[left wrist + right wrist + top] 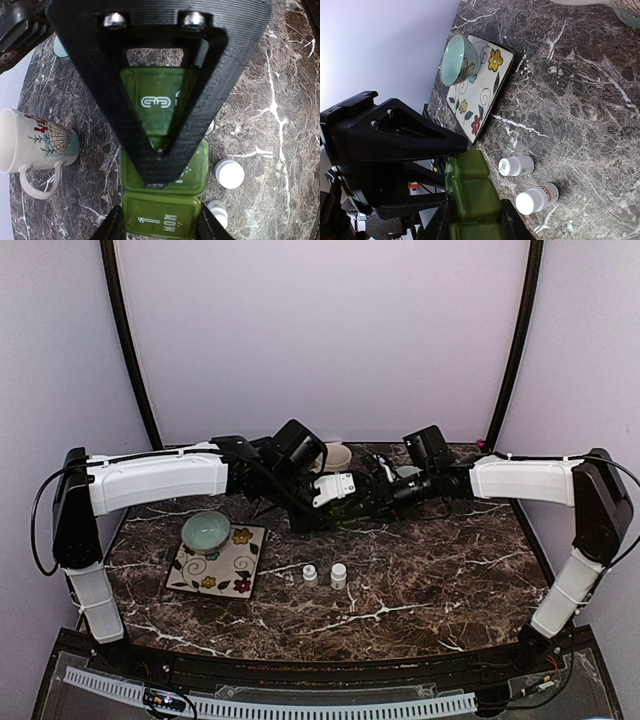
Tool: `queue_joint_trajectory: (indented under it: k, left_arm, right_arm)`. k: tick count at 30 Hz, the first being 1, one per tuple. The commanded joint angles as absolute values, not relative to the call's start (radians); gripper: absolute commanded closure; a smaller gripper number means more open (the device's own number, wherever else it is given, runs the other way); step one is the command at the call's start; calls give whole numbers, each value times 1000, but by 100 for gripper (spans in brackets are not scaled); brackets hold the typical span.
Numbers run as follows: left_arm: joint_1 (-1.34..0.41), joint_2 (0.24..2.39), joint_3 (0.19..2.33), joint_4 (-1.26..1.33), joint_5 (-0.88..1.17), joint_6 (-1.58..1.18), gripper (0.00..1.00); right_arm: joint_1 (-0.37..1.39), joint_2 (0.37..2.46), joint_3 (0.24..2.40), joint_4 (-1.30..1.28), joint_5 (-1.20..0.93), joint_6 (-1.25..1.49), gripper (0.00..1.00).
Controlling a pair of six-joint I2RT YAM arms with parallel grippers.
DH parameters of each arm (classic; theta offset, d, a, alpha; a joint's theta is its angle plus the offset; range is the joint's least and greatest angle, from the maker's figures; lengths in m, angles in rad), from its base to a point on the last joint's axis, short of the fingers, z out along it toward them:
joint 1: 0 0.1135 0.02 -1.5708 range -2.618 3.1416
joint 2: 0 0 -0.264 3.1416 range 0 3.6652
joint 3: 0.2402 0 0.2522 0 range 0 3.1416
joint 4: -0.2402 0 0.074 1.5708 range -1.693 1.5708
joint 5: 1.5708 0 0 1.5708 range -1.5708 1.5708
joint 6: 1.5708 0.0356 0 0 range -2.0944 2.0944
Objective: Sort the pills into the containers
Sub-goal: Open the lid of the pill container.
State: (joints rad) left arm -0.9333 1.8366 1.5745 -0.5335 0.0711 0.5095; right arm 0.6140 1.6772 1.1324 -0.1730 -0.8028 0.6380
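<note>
The dark green pill box (165, 220), three joined lidded compartments, lies between both grippers. My left gripper (161, 227) is shut on the end compartment marked MON, one finger on each side. My right gripper (477, 222) is shut on the box (475, 192) from the other side. One of its black fingers (165, 75) lies over the middle lid. In the top view the grippers (350, 492) meet at mid back and hide the box. Two white pill bottles (310, 574) (339, 575) stand in front. No loose pills show.
A white patterned mug (35, 142) stands left of the box, at the back in the top view (338, 455). A pale green bowl (206, 530) sits on a floral square plate (225, 570) at the left. The bottles (229, 173) (218, 210) stand just in front of the box.
</note>
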Motion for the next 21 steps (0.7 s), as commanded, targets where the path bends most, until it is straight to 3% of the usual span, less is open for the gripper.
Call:
queue_joint_trajectory:
  k: [1,21]
  left_arm:
    - [-918,1809,1654,-533,192,439,64]
    - [-877,1832,1733,-581,270,372,46]
  right_arm:
    - [635,1663,1128,-188,-711,505,100]
    - [640,1674,1144,-215,-703,466,100]
